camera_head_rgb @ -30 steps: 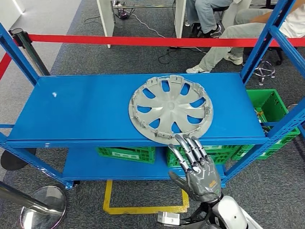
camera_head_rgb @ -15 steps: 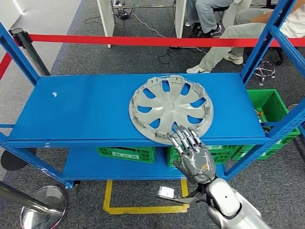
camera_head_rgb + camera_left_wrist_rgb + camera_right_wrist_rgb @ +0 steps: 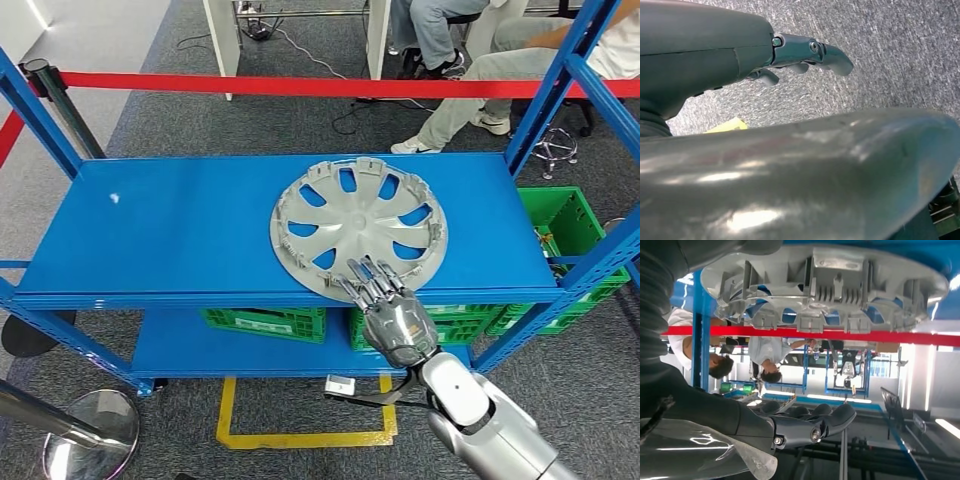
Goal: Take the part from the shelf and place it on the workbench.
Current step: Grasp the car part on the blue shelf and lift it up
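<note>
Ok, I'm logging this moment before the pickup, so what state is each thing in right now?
Hubcap: lying flat on the top shelf, near edge overhanging the front, not lifted.
Right hand: fingers spread over the hubcap's near rim; grip not closed.
Left hand: hanging over the carpet, holding nothing, fingers curled.
Top shelf: carries the hubcap.
Green crates: sitting on the lower shelf.
Red barrier tape: stretched taut behind the shelf.

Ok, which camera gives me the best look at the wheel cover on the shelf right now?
The head view: the whole wheel cover lies flat on the blue shelf, with the right hand at its near edge. The right wrist view shows its ribbed near rim close up. The left wrist view looks at carpet.
</note>
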Robot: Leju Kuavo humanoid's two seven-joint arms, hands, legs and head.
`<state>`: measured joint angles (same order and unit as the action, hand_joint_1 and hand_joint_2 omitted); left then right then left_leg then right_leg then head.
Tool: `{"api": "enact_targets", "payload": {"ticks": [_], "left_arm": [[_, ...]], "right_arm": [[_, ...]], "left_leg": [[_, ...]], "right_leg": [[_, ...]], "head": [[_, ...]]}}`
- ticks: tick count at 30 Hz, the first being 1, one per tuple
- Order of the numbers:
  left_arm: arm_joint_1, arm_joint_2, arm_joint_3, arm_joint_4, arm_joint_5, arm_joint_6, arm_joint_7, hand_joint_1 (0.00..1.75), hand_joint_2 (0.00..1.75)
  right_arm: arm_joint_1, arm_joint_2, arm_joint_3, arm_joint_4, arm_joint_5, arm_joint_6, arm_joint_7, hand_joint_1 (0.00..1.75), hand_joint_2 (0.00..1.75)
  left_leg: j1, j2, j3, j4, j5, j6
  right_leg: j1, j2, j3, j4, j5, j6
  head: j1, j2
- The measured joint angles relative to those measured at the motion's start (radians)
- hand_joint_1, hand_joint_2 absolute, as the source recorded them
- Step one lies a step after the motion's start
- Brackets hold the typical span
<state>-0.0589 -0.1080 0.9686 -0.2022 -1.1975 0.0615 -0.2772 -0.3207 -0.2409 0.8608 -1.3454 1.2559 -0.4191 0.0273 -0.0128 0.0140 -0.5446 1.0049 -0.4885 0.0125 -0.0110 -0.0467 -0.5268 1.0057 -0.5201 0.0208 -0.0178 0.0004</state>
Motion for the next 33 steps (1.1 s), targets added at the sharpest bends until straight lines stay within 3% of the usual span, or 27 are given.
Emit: {"api": "enact_targets", "payload": {"ticks": [33], "left_arm": [[0.002, -0.003, -0.021, 0.0, 0.023, -0.025, 0.024, 0.0, 0.0]], "right_arm": [[-0.151, 0.101, 0.024, 0.24, -0.045, 0.154, 0.01, 0.0, 1.75]], "left_leg": [[0.0, 0.0, 0.0, 0.0, 0.0, 0.0]], "right_leg": [[0.0, 0.0, 0.0, 0.0, 0.0, 0.0]], "head": [[0.0, 0.0]]}}
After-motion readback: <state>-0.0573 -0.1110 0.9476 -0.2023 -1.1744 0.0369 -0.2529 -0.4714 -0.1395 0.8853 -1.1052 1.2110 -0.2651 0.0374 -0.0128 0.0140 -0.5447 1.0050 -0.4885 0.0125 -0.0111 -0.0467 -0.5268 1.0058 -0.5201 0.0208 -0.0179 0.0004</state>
